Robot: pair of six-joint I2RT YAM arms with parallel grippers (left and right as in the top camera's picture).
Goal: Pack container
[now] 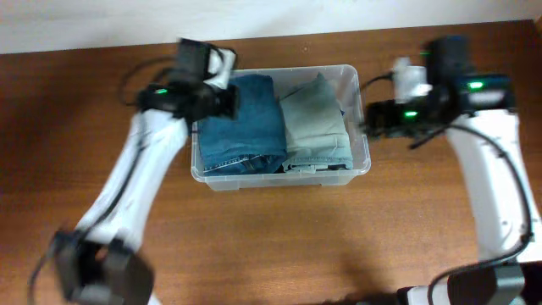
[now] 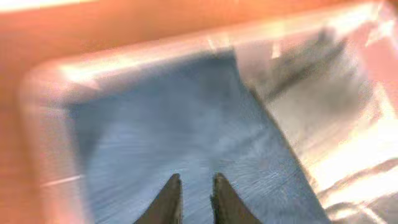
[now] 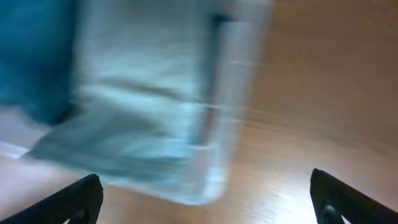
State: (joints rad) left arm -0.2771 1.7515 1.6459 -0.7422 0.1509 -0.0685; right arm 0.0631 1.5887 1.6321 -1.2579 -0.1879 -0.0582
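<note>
The clear plastic container point(image 1: 279, 180) sits mid-table and holds folded dark blue jeans point(image 1: 250, 127) on the left and folded pale grey-green jeans point(image 1: 315, 127) on the right. My left gripper point(image 1: 227, 95) hovers over the container's back left corner. In the blurred left wrist view its fingers point(image 2: 196, 182) are nearly together with nothing between them, just above the blue jeans point(image 2: 174, 124), inside the container's rim point(image 2: 43, 81). My right gripper point(image 1: 370, 119) is just outside the container's right wall. In the right wrist view it point(image 3: 205, 177) is wide open and empty, beside the container's corner point(image 3: 230, 93).
The container stands on a brown wooden table point(image 1: 279, 246). A pale wall runs along the table's far edge point(image 1: 271, 17). Both arms reach in from the front corners.
</note>
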